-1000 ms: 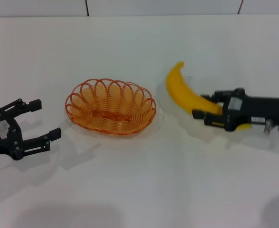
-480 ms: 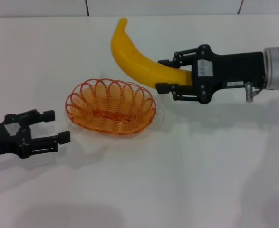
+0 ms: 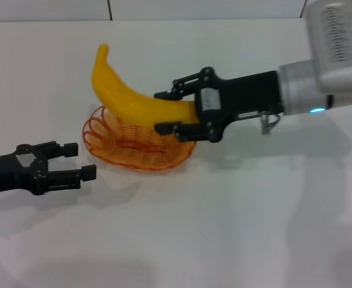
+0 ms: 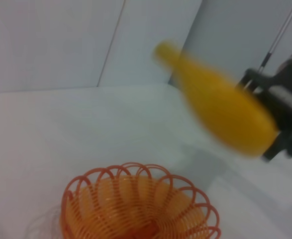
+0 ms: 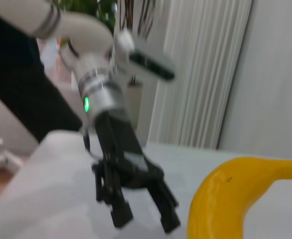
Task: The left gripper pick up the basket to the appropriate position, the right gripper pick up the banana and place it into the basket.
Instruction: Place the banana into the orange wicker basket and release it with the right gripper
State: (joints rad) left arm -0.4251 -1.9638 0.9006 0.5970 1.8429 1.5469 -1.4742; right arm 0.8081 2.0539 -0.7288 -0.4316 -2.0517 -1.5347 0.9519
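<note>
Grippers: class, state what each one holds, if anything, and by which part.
The right gripper holds the banana near one end, above the basket. The left gripper is open beside the basket and holds nothing.

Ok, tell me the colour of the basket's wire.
Orange all over, the basket shows it best in the left wrist view, where the looped rim is close.

The space above the basket (image 3: 138, 139) is taken up by the banana (image 3: 128, 95), clamped in the right gripper (image 3: 166, 111). At lower left, the approach is blocked by the open left gripper (image 3: 80, 161). Bare table (image 3: 235, 228) is left across the lower right.
</note>
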